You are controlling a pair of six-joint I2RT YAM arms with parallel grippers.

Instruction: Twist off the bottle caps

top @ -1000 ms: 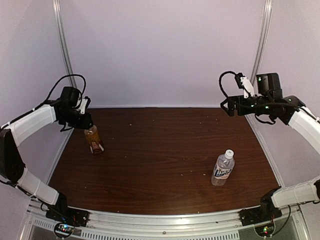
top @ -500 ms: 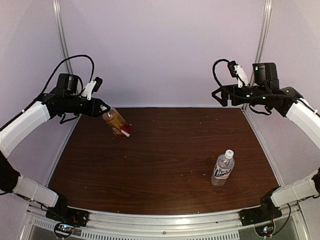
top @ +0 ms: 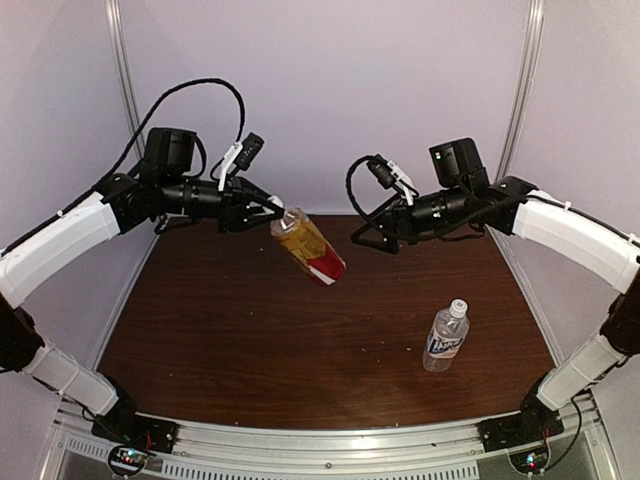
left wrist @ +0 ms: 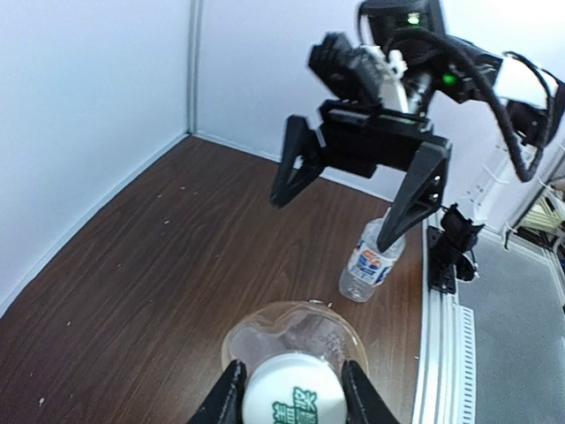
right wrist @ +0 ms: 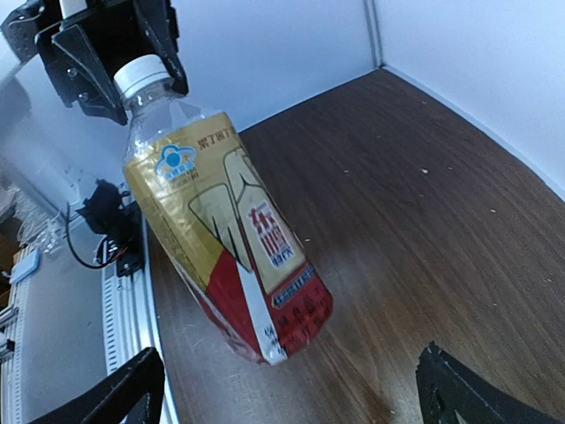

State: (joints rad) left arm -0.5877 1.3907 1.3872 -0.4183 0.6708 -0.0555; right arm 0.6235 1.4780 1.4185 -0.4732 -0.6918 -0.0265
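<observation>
Jaws of the left gripper (left wrist: 291, 397) pinch the amber bottle (top: 310, 248) at its white cap (right wrist: 141, 75), holding it tilted above the table (top: 250, 330), base toward the right gripper (left wrist: 334, 223), whose jaws are spread and empty. Next, I judge, those must close on the body for the twist. Whether the left grip lies on cap or neck is unclear; the clear bottle (top: 446, 338) stands capped, well apart.

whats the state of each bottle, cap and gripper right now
amber bottle, held in the air, tilted
amber bottle cap, on
clear bottle, upright on the table
clear bottle cap, on
left gripper, jaws shut on amber bottle
right gripper, jaws open, empty
</observation>
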